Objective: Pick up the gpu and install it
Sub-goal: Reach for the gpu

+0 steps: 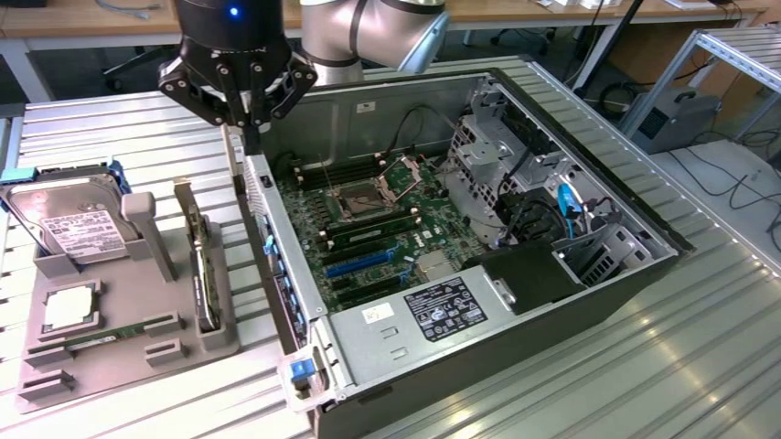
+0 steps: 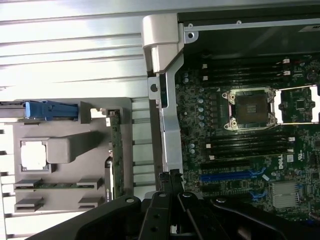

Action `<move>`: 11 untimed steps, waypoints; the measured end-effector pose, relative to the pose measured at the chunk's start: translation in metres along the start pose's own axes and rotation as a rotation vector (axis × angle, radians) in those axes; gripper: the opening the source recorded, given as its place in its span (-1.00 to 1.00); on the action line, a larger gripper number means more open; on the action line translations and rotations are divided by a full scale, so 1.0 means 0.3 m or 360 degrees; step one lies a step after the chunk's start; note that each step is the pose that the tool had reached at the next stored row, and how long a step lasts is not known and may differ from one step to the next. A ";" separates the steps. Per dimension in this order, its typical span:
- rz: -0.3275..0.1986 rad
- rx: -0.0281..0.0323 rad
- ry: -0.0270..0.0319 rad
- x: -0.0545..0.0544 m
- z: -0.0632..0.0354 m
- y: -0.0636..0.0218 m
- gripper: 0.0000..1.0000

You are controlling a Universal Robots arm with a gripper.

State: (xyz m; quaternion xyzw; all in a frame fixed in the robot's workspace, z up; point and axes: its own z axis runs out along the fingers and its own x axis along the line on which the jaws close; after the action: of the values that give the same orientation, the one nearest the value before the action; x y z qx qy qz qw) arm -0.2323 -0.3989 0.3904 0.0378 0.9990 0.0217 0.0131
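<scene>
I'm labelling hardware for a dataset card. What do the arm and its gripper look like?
The arm is built of rounded silver-grey tubular segments with a darker grey section. The gripper is black: a cylindrical body with a small blue light, then open linkage bars that taper to narrow jaws.

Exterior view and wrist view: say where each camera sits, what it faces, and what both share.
Exterior view: off the arm, high, looking down at the case, tray, gripper and arm.
Wrist view: on the wrist, looking down past the gripper at the case edge.
Shared: gripper, gpu, motherboard, tray.
</scene>
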 end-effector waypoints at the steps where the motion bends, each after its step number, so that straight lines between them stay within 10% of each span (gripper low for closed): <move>1: 0.0000 0.00001 0.00000 0.001 0.000 0.000 -0.79; 11: 0.0000 0.00001 0.00001 0.016 0.000 -0.001 -0.79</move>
State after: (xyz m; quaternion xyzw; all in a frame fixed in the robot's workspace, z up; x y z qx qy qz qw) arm -0.2371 -0.3989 0.3902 0.0379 0.9990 0.0217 0.0130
